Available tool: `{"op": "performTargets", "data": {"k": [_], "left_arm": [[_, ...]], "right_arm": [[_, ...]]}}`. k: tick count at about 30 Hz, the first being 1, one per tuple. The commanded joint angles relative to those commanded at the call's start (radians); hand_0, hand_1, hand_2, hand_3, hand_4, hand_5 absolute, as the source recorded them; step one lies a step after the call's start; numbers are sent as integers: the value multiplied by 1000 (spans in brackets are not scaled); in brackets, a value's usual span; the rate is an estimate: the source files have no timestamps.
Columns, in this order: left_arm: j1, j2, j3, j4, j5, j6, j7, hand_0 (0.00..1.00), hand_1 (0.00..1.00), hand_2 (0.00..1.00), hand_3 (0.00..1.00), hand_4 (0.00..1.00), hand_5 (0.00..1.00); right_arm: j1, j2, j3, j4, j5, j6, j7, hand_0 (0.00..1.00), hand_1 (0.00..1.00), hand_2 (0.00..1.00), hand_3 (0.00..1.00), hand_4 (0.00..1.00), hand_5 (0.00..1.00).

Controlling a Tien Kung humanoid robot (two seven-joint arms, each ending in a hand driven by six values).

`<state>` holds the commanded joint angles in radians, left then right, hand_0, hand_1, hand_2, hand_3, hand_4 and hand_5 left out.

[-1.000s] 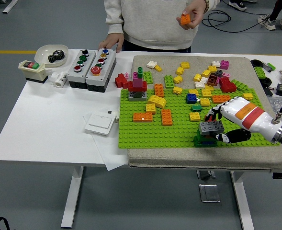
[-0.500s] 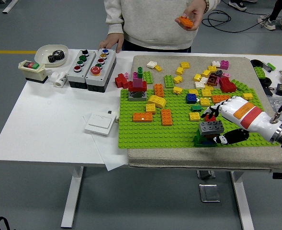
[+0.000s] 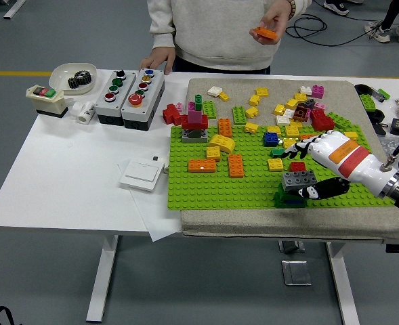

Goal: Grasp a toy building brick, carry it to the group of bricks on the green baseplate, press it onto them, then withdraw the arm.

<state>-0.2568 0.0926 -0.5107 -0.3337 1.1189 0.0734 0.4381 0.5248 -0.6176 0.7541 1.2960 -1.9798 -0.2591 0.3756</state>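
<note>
Right hand (image 3: pixel 321 166) over the right part of the green baseplate (image 3: pixel 253 193), white with an orange band, forearm entering from the right edge. Fingers (image 3: pixel 306 145) loosely spread above a small red brick (image 3: pixel 298 166); thumb (image 3: pixel 321 191) low beside a grey brick (image 3: pixel 299 179). Nothing clearly gripped; hand relaxed and open. Grey brick seated on top of a dark green and blue stack (image 3: pixel 290 198) at the baseplate's near edge, touching or just beside the thumb tip. Scattered yellow, orange and red bricks across the baseplate and the beige mat (image 3: pixel 267 227) beneath. Taller red and pink stack (image 3: pixel 194 120) near the baseplate's far left corner. At the table's far side, a person's hand (image 3: pixel 274 24) holding an orange brick (image 3: pixel 264 32) in the air; other hand (image 3: pixel 158 62) resting near two button boxes (image 3: pixel 130 89).
</note>
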Motion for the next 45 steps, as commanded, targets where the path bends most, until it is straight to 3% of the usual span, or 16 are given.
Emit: {"op": "performTargets", "data": {"k": [25,45], "left_arm": [[-2,0,1,-1,0,0,0,647,710,730,580,652,648],[-2,0,1,-1,0,1,0,645,710,732,581,653,649]], "right_arm": [[22,30,-11,-56,9,-5,-2,413,540,637,722,980,430],[21,32,-1,-61,5,-1,-6,415,541,637,724,978,428]]}}
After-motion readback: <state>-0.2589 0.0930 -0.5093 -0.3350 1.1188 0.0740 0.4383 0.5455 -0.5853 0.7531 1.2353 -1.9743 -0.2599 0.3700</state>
